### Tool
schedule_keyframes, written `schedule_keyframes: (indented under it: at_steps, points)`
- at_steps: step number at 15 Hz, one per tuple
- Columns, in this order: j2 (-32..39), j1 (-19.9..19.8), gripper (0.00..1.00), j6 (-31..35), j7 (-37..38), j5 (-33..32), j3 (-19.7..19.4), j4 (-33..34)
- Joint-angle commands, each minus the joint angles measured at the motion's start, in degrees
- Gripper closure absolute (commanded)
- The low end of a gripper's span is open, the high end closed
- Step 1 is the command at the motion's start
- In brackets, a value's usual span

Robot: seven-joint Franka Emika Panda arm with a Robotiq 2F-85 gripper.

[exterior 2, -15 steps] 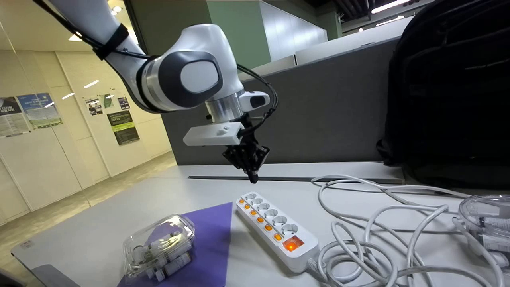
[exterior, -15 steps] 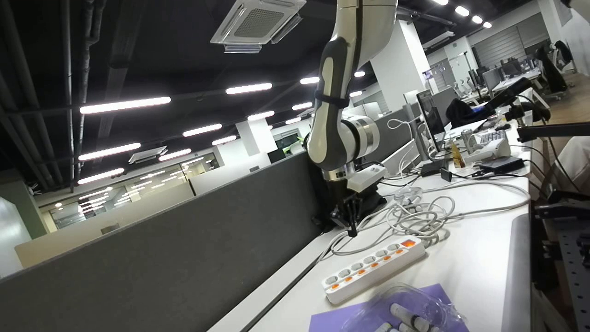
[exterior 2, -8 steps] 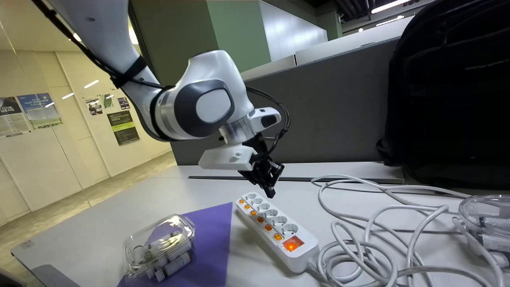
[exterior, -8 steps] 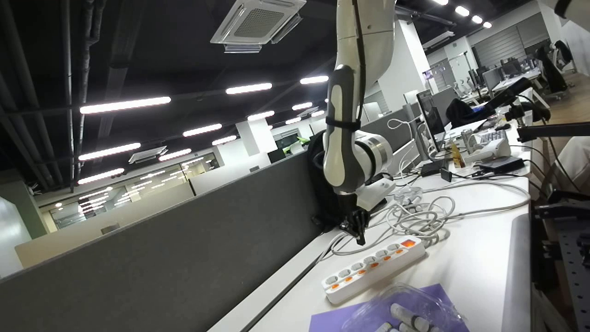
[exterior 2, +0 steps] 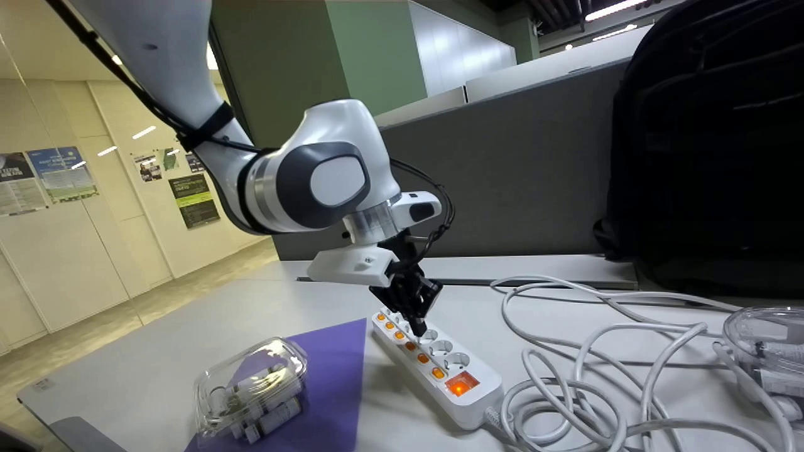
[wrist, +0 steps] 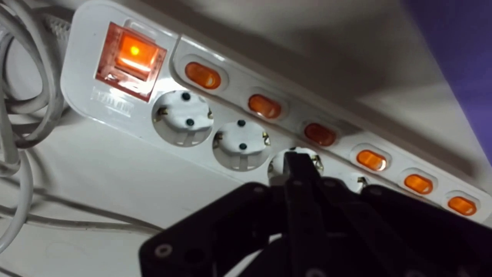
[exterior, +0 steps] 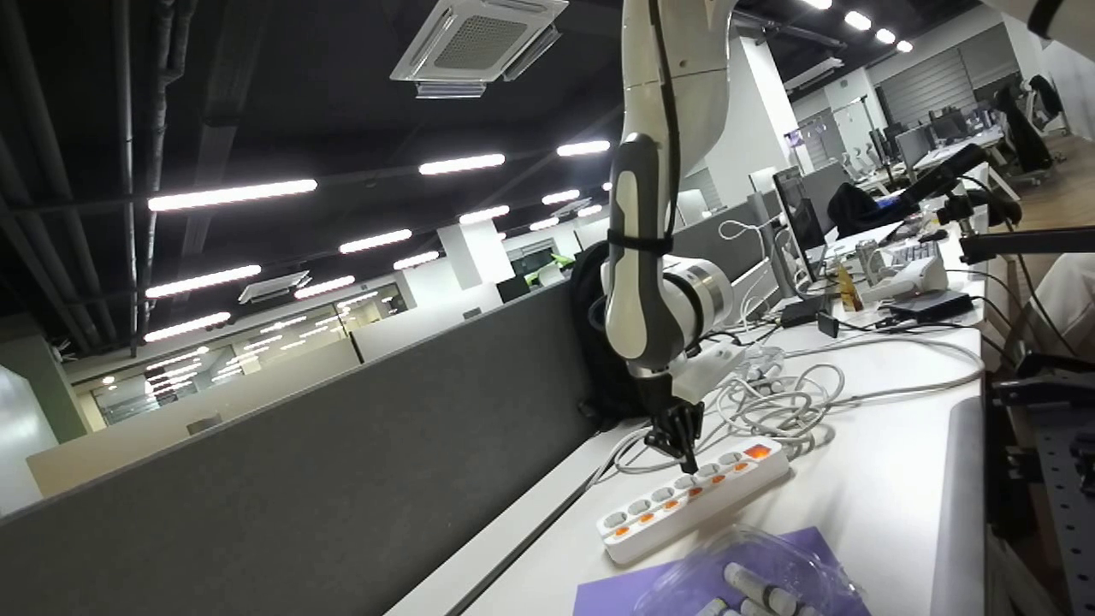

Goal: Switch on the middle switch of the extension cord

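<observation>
Extension cord [exterior 2: 432, 353]: the long white strip lay flat on your white table [exterior 2: 151, 364], set obliquely between the purple sheet [exterior 2: 336, 351] and the tangle of white cables [exterior 2: 603, 433].
White cable [exterior 2: 493, 419]: it left the end of the strip that bore the main rocker [wrist: 134, 54] and passed into the tangle.
Main rocker: in your wrist view it glowed orange within a square, reddish frame.
Gripper [wrist: 300, 158]: you had it clenched, the black fingertips [wrist: 295, 166] together and pointing down at a tilt over the middle part of the strip; whether they touched it, the views did not settle.
Round sockets [wrist: 241, 145]: these formed a row along the strip; in your wrist view the third from the main rocker was partly covered by the fingertips.
Small orange buttons [wrist: 371, 159]: six stood along one long edge, beside the sockets.
Third button [wrist: 320, 134]: counted from the main rocker, it looked the darkest of the six; whether shadow or setting caused this, you could not tell.
Arm [exterior 2: 333, 166]: in both exterior views it stood bent above your table.
Clear box [exterior 2: 251, 370]: it lay over the purple sheet, apart from the strip, with pale tubes [exterior 2: 279, 414] inside.
Second clear box [exterior 2: 766, 333]: it lay just beside the cables.
Black bag [exterior 2: 710, 150]: it stood in front of the grey partition [exterior 2: 502, 188].
</observation>
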Motion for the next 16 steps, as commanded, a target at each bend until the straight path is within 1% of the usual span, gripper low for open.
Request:
schedule_keyframes:
  at_steps: [1,3,6,9,11,16]
  points:
    - [-1.5,-0.3,1.00,-4.3,2.4,-1.2,0.9,0.1]
    - [-1.3,-0.5,1.00,-5.8,2.2,-1.0,1.4,0.5]
    - [-0.2,-2.2,1.00,-6.7,0.5,1.0,4.0,1.6]
    - [0.4,-4.1,1.00,-6.1,-0.8,2.6,6.6,2.5]
    - [0.8,-4.8,1.00,-6.2,-0.9,3.5,7.6,3.2]
    - [1.5,-5.6,1.00,-6.9,-0.3,4.8,8.1,4.2]
